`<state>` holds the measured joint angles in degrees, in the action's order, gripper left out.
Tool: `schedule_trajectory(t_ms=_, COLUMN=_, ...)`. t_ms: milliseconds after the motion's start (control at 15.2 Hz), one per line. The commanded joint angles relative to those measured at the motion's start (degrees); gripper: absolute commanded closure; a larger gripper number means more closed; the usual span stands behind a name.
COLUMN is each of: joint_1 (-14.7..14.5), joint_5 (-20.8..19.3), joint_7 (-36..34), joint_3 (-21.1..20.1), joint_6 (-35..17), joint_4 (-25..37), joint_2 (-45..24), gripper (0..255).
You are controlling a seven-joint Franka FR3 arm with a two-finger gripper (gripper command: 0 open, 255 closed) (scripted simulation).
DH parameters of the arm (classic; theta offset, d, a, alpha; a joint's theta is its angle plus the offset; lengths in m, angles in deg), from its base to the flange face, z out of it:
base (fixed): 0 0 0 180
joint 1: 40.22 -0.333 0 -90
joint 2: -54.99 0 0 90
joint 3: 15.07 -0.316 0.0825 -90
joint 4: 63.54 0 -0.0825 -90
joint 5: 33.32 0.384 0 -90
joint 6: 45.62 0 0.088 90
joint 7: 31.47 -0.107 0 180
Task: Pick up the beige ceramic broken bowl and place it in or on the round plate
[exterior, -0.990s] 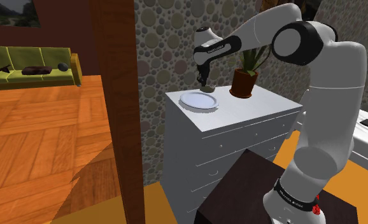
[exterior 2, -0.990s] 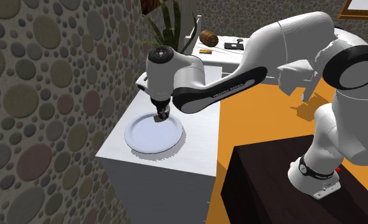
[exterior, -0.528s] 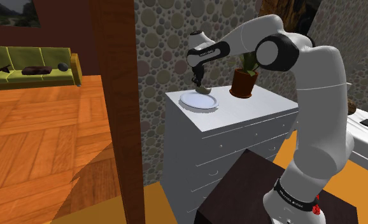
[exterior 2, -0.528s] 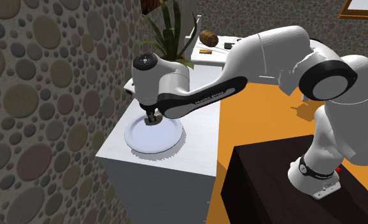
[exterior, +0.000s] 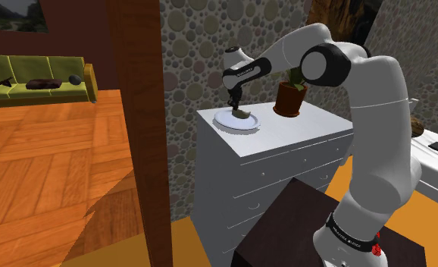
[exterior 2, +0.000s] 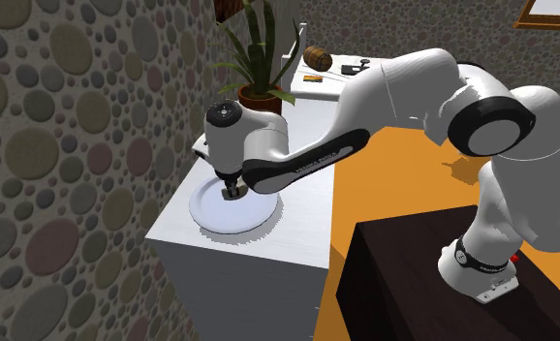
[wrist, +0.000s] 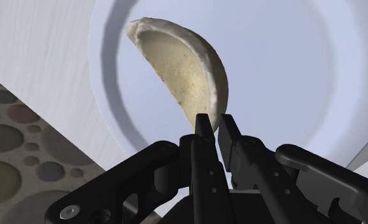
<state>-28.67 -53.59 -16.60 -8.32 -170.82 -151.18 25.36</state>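
The tool (wrist: pixel 213 121) is nearly closed, its fingers pinching the thin edge of the beige broken bowl (wrist: pixel 183 63), a grip suited to so narrow a rim. The shard hangs low over the round white plate (wrist: pixel 284 63), probably for release; I cannot tell whether they touch. The plate sits on a white dresser (exterior: pixel 286 144), near a potted plant (exterior: pixel 291 97).

A white chest of drawers (exterior: pixel 278 171) stands at the shoulder view's centre against a pebble-patterned wall (exterior: pixel 195 45), with a potted plant (exterior: pixel 291 99) on its top. A brown wooden post (exterior: pixel 138 129) rises just left of it. At the upper left, a green sofa (exterior: pixel 54 92) stands on a parquet floor (exterior: pixel 51 182).
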Motion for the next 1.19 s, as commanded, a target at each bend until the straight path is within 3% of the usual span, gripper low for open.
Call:
schedule_trajectory(t_ms=0, joint_1=-0.1, joint_5=-0.2, joint_7=-0.5, joint_3=0.1, joint_6=-1.2, joint_4=-0.7, joint_2=-0.6, gripper=255)
schedule_trajectory(t_ms=594, joint_1=0.0, joint_5=-0.4, joint_7=-0.9, joint_3=0.1, joint_6=-2.1, joint_4=-1.1, joint_2=-1.0, gripper=255)
schedule_trajectory(t_ms=660, joint_1=-0.1, joint_5=-0.4, joint_7=-0.9, joint_3=0.1, joint_6=-2.1, joint_4=-1.1, joint_2=-1.1, gripper=0)
schedule_trajectory(t_ms=990, joint_1=0.0, joint_5=-0.4, joint_7=-0.9, joint_3=0.1, joint_6=-2.1, joint_4=-1.1, joint_2=-1.0, gripper=0)
schedule_trajectory(t_ms=1122, joint_1=-0.8, joint_5=-0.3, joint_7=-0.8, joint_3=-0.1, joint_6=0.5, joint_4=-0.9, joint_2=1.1, gripper=0)
